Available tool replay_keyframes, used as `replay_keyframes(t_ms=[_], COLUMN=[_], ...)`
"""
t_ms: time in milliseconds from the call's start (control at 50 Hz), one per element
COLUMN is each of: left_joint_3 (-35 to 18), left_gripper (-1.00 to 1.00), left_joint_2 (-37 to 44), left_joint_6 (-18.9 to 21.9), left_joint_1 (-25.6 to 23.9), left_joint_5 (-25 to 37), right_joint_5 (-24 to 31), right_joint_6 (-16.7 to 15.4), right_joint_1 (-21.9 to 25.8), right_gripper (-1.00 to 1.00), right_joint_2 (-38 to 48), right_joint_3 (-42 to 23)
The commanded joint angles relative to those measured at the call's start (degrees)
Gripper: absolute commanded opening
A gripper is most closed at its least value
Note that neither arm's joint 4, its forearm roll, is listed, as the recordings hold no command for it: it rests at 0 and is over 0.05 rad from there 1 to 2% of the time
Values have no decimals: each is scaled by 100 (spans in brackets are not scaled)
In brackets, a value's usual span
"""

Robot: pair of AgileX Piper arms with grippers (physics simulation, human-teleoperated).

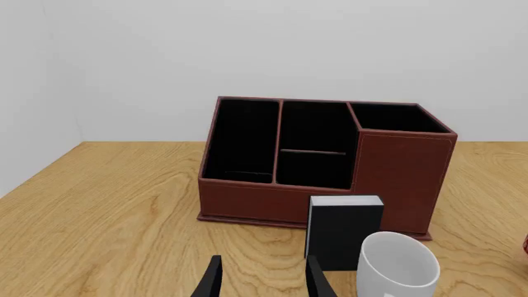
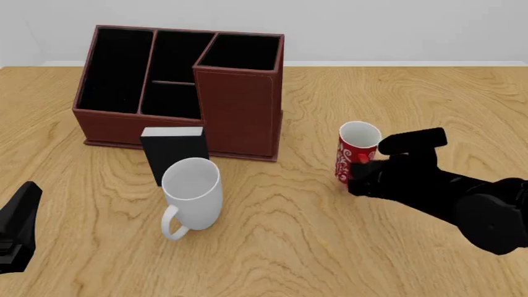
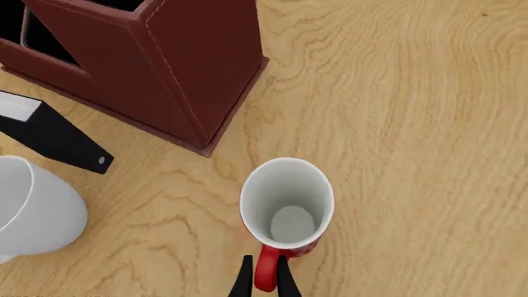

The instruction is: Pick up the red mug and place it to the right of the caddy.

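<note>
Left wrist view: the left hand (image 1: 264, 278) shows only as two dark fingertips with a narrow gap between them, nothing held, hovering over the wooden bench (image 1: 107, 216). Ahead stands the caddy (image 1: 326, 164), its black-lined compartments open toward the camera and its taller section on one side. Just in front of the caddy stands a small black box (image 1: 345, 232) with a white top, and a plain white mug (image 1: 397, 267) sits beside that box, nearer the camera.

Front view: the caddy (image 2: 182, 93) stands at about 11 o'clock from the bench's middle. The black box (image 2: 173, 154) is at its near face, and the white mug (image 2: 191, 195) stands just in front of the box, handle toward the camera. The red mug (image 2: 355, 151) stands upright at about 4 o'clock from the caddy — to its right and apart from it. The right hand (image 2: 363, 176) comes in from 4 o'clock and meets the mug's near side. The left hand (image 2: 17, 226) sits low at 8 o'clock, well apart from everything.

Right wrist view: the red mug (image 3: 287, 204) is seen from above, white inside, resting on the bench (image 3: 412, 124). The right hand (image 3: 264, 278) has its fingers closed narrowly on the red handle — one on each side, touching it.
</note>
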Motion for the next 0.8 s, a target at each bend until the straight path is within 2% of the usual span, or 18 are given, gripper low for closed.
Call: replay_keyframes(t_ms=[20,160,360,460,800], left_joint_3=[0,0,0,0,0], left_gripper=[100,100,100,100,100], left_joint_2=[0,0,0,0,0], left_joint_6=[0,0,0,0,0], left_joint_1=[0,0,0,0,0], left_joint_5=[0,0,0,0,0], right_joint_5=[70,87,227,127,81], right_joint_6=[-595,-839,-948,-1111,-1144], right_joint_1=[-113,-184,-290,-422,-556], right_gripper=[-100,-100,-100,-100,-100], right_joint_2=[-247,-266,-69,92,1176], right_joint_3=[-150,-353,-853,-1045,-2035])
